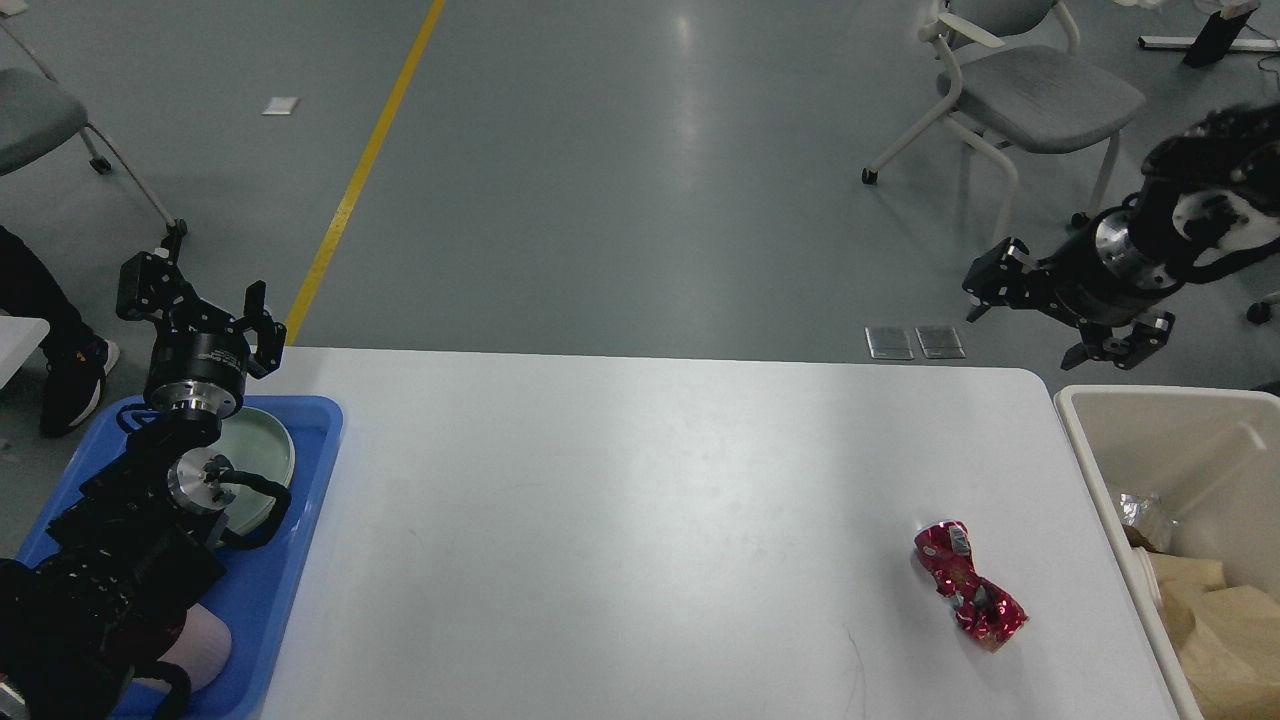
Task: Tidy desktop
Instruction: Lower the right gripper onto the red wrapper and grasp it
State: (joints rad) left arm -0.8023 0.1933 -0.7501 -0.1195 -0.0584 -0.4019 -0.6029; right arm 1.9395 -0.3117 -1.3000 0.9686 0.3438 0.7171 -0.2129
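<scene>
Far left: blue tray [300,560] w/ pale green plate [262,452] at its far end, something pinkish [205,650] at near end, mostly hidden by arm. Tray sits on left edge of desktop, partly overhanging. Left gripper [190,300] held up above tray's far end, fingers spread apart, nothing between them.

Center: desktop [620,520] — large white rect. top, rounded far corners, smooth matte finish w/ soft light glare mid-surface, few faint scuffs and a thin dark mark near front right. Fills most of lower view, spans from tray to bin. Mostly bare.

Right of center: crumpled red foil wrapper [968,592] lying flat on desktop, near right edge, apart from everything else.

Right: beige bin [1090,470] just beside desktop's right edge, holding brown paper [1215,630] and silvery scrap [1140,510]. Right gripper [1040,320] up in air beyond table's far right corner, above bin's far side, fingers spread, empty, well apart from wrapper.

Background: grey floor, yellow line [365,160], grey chair [1030,90] upper right.
</scene>
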